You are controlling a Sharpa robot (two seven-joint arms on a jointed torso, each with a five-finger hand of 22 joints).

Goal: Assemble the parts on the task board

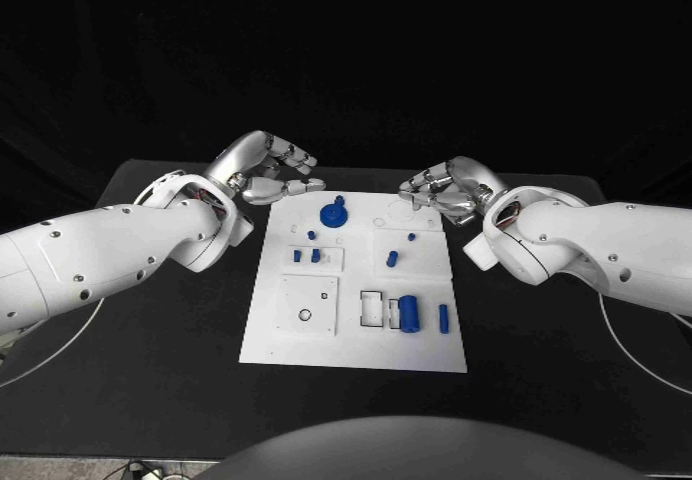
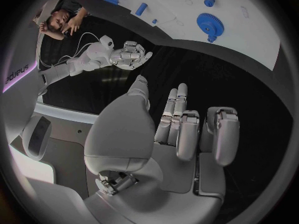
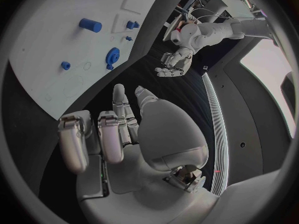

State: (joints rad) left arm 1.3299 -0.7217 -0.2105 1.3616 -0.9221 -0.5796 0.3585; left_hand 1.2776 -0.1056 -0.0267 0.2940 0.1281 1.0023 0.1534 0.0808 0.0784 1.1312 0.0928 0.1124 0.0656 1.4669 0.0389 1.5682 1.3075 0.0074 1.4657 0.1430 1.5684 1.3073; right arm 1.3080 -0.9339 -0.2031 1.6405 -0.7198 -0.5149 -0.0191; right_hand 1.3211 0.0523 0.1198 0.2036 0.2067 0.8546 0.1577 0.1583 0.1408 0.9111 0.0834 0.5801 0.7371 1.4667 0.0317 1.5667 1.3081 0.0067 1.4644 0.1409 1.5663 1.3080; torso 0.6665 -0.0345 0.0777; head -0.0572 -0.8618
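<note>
The table (image 1: 159, 380) is black and flat, and it has a matte surface. A thin pale cable (image 1: 58, 350) lies on it at the left side, in a curve that goes toward the near edge. A second thin pale cable (image 1: 642, 355) lies at the right side in the same kind of curve. Behind the table hangs a black cloth (image 1: 346, 70) with soft folds. It covers the whole background.

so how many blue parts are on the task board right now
8 visible on the task board: a gear and a small peg at the far end, two small pegs left of centre, a tiny one and a peg right of centre, a cylinder and a pin nearest. Smaller ones may be missed.
</note>
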